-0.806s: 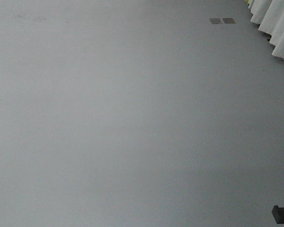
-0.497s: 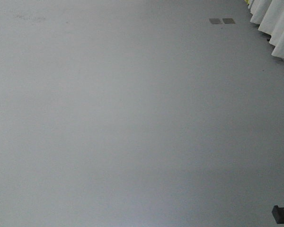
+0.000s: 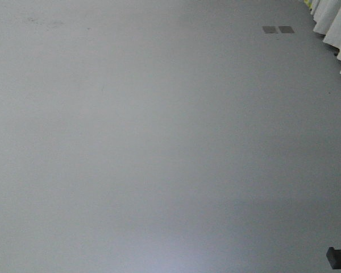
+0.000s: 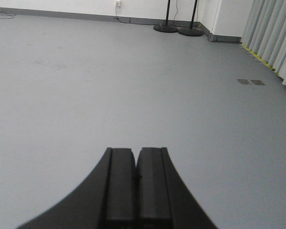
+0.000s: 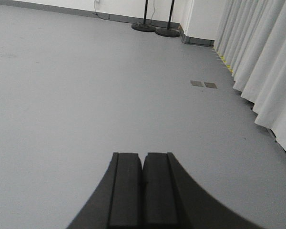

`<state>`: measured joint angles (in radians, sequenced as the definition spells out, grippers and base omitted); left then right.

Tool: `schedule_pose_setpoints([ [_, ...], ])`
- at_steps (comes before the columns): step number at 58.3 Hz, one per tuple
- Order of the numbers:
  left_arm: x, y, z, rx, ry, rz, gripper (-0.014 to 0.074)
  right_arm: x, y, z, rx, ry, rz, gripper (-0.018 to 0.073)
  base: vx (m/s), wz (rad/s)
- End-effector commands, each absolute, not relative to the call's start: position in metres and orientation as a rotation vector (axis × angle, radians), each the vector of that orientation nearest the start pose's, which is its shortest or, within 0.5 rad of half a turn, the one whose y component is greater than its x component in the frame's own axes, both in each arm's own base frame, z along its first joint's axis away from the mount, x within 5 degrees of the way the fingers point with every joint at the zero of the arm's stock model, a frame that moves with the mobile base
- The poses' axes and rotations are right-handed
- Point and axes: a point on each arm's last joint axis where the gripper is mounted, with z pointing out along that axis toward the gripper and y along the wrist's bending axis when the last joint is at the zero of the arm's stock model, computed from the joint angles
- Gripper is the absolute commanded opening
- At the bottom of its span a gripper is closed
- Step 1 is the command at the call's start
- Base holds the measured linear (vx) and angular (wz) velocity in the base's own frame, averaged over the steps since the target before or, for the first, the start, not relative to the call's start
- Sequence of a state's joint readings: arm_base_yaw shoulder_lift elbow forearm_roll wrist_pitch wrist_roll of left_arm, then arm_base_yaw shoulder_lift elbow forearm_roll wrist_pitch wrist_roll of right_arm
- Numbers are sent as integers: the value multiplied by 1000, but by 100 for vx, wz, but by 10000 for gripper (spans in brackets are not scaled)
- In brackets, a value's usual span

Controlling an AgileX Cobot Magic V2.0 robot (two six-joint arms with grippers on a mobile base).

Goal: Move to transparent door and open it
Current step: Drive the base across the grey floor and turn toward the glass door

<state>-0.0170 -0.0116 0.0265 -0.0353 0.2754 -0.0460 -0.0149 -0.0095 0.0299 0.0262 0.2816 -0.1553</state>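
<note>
As the robot faces an open grey floor (image 3: 159, 142), its left end effector (image 4: 135, 152) and right end effector (image 5: 143, 156) each show black pads pressed together, holding nothing. White curtains (image 5: 262, 62) hang along the right, with two floor plates (image 5: 203, 84) near them. Two round-based stands (image 4: 166, 27) sit by the far wall (image 4: 62, 5). The transparent door appears in none of the views.

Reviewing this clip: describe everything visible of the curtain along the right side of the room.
The curtain is a long run of off-white fabric hanging in deep vertical pleats along the room's right side, from the white wall corner toward the cameras. Its hem reaches or nearly reaches the grey floor; a yellow strip shows at its foot farther back. Its top is out of frame. Nothing else is seen touching it.
</note>
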Motion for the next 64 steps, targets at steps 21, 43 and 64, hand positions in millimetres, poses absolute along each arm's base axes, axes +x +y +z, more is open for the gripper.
schedule_pose_setpoints([
  [21, 56, -2, 180, -52, 1703, -89, -6, 56, -1, 182, -100, 1699, -108, -8, 23, -2],
  [43, 56, -2, 180, -52, 1704, -89, -6, 56, -1, 182, -100, 1699, -108, -8, 35, -7],
  [64, 56, -2, 180, -52, 1704, -89, -6, 56, -1, 182, -100, 1699, -108, -8, 45, 2],
])
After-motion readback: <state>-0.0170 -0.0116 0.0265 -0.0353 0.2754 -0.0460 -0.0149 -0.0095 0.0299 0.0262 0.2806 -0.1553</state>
